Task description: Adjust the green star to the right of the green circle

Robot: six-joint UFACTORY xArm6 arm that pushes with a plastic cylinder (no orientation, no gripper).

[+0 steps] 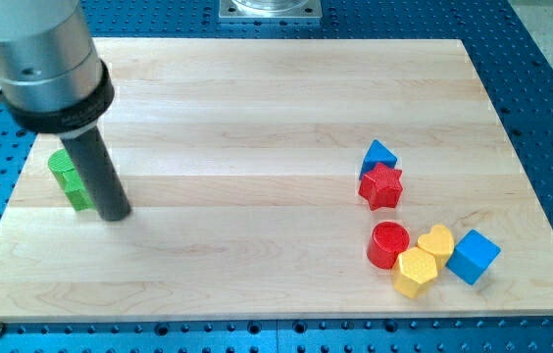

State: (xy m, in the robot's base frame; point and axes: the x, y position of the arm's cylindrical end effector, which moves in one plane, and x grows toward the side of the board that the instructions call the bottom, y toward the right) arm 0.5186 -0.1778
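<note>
Two green blocks sit at the view's left, partly hidden behind my rod. The upper one looks like the green circle. The lower one looks like the green star, touching it just below and to the right. Their shapes are hard to make out. My tip rests on the board right beside the lower green block, on its right side and slightly below it.
At the view's right are a blue triangle, a red star, a red circle, a yellow hexagon, a yellow heart and a blue cube. The wooden board lies on a blue perforated table.
</note>
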